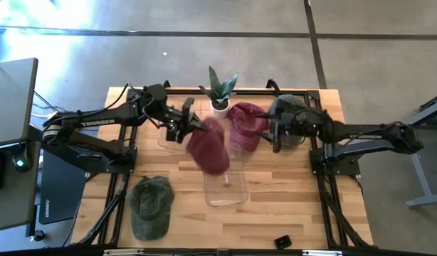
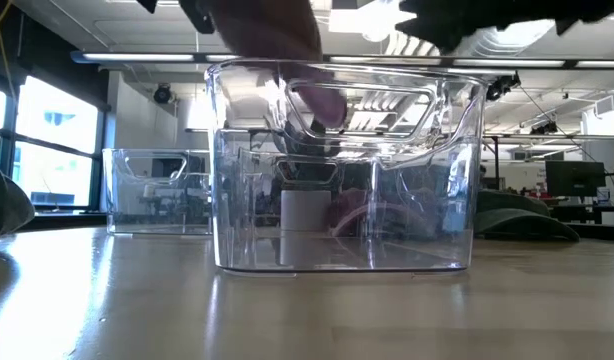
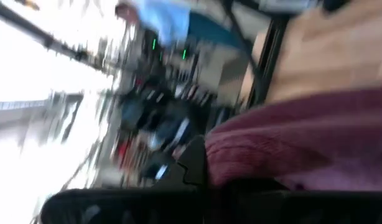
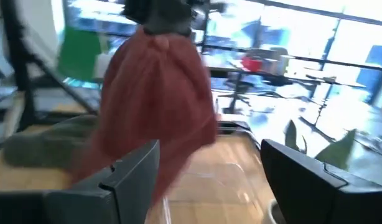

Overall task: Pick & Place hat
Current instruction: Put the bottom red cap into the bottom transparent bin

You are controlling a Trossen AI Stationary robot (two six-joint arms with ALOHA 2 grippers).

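Observation:
A maroon hat [image 1: 208,147] hangs blurred above the far end of a clear bin [image 1: 226,186], with my left gripper [image 1: 183,130] shut on it. In the right wrist view this hat [image 4: 157,99] hangs from the left gripper [image 4: 158,15]. A second maroon hat [image 1: 245,125] lies at the far middle of the table beside a potted plant [image 1: 220,91]. My right gripper [image 1: 270,132] stands open just right of that second hat and touches nothing; its fingers [image 4: 125,171] are wide apart. My left gripper holds the maroon hat by its upper edge [image 4: 155,36], pinched between the two fingers; which part of the hat that is I cannot tell. It comes level from the table's left. The hat hangs below the fingers, lifted clear, over the bin; its cloth [image 3: 303,140] fills the lower right of the left wrist view.
An olive hat [image 1: 151,206] lies near the table's front left. A dark green hat [image 1: 290,112] lies under my right arm at the far right. A second clear bin [image 2: 157,190] stands at the far left. A small black object [image 1: 282,242] lies near the front edge.

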